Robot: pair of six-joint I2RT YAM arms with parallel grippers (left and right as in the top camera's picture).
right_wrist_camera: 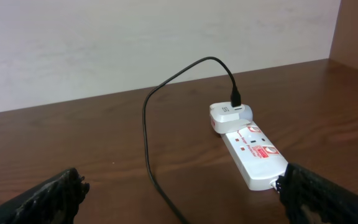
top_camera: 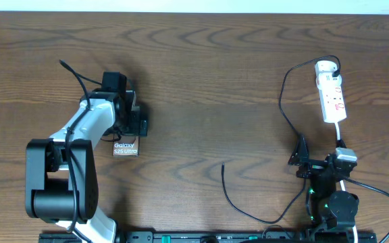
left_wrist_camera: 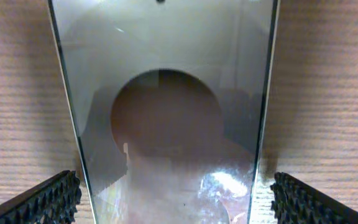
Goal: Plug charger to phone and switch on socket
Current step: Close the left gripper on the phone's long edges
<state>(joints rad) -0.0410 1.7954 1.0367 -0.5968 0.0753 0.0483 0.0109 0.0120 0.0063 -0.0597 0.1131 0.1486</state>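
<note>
The left tool (left_wrist_camera: 176, 200) is straddling the phone (left_wrist_camera: 166, 93), which is lying flat on the worktop (top_camera: 201, 81). Its fingers are standing apart at either edge, with a gap showing on one side, and are gripping nothing. The right tool (right_wrist_camera: 185, 196) is hanging wide open and empty, facing the socket (right_wrist_camera: 253, 155). The charger (right_wrist_camera: 146, 124) is sitting plugged in at the socket's far end, its free tip lying between the arms.

The phone (top_camera: 125, 148) lies flat on the left half of the table (top_camera: 215, 81). Its far end is under the left gripper (top_camera: 138, 125), whose fingers (left_wrist_camera: 48, 199) stand on either side of it. The socket (top_camera: 332, 94) lies at the far right, beyond the right gripper (right_wrist_camera: 179, 179). The charger (top_camera: 281, 101) is plugged in at the socket's far end and loops left. It then runs toward the near edge, and its tip lies mid-table, well apart from the phone.
</note>
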